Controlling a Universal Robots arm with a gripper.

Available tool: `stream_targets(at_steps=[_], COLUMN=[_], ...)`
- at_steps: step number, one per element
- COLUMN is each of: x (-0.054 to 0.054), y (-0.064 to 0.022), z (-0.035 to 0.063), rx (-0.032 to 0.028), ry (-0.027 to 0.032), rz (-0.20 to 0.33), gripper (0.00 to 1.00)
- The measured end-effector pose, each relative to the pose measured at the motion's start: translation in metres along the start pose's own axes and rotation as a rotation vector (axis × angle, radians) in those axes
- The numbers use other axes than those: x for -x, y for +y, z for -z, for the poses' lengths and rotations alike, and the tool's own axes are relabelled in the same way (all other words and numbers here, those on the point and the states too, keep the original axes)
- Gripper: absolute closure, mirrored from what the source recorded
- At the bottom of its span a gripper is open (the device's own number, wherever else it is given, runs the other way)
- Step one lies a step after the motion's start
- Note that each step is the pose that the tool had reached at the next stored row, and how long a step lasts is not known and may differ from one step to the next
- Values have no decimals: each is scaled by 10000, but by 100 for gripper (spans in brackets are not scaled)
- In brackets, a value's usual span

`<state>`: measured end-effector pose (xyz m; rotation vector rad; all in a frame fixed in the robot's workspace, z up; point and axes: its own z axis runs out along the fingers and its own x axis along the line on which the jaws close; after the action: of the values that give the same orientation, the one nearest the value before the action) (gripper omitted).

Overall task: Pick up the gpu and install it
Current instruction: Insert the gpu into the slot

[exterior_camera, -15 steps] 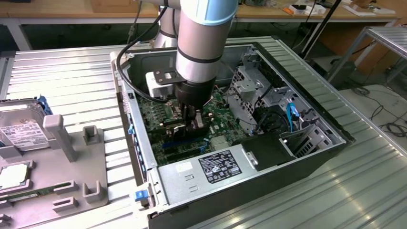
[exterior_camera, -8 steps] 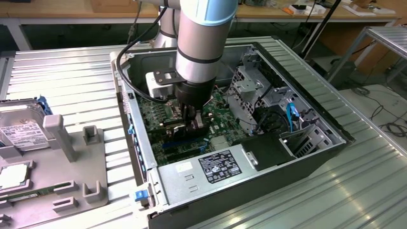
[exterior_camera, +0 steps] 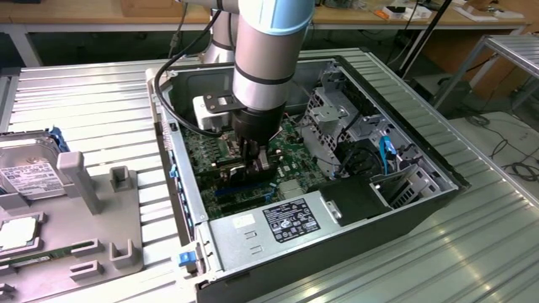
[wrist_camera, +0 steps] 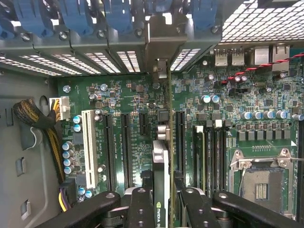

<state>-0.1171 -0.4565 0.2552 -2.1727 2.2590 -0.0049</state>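
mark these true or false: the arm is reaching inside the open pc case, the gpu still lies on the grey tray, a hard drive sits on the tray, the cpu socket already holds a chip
1. The arm reaches into the open PC case. True.
2. The gpu lies on the grey tray. False: it stands edge-on between the gripper jaws, over the motherboard slots.
3. A hard drive sits on the tray. True.
4. The CPU socket holds a chip. False: it is empty, its contact field bare.

A ribbed metal table (exterior_camera: 101,95) filled the foreground; a wooden workbench (exterior_camera: 101,16) ran along twelve o'clock.
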Motion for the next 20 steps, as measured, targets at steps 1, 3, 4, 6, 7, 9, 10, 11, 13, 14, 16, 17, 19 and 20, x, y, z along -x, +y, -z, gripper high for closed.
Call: stream_targets(at_steps=[1, 3, 4, 6, 7, 9, 10, 11, 13, 14, 16, 17, 19, 20], x=[0, -2, -2, -4, -4, -4, -4, -4, -6, -10, -12, -12, -13, -13], y=[0, 0, -1, -1, -2, -1, -1, -1, -1, -2, -2, -2, -1, -1], z=[-2, -3, -3, -3, 6, 30, 41, 42, 41, 42, 42, 39, -4, -9], rx=[0, 0, 1, 10, 45, 65, 75, 77, 76, 75, 75, 75, 71, 73], ry=[-1, 0, 0, 9, 103, 143, 158, 159, 177, 215, 237, 240, 243, 247], rz=[0, 0, 0, 1, 2, 1, 1, 0, 1, 2, 2, 2, 2, 3], gripper=[73, 73, 73, 73, 73, 73, 73, 73, 73, 73, 73, 73, 73, 73])
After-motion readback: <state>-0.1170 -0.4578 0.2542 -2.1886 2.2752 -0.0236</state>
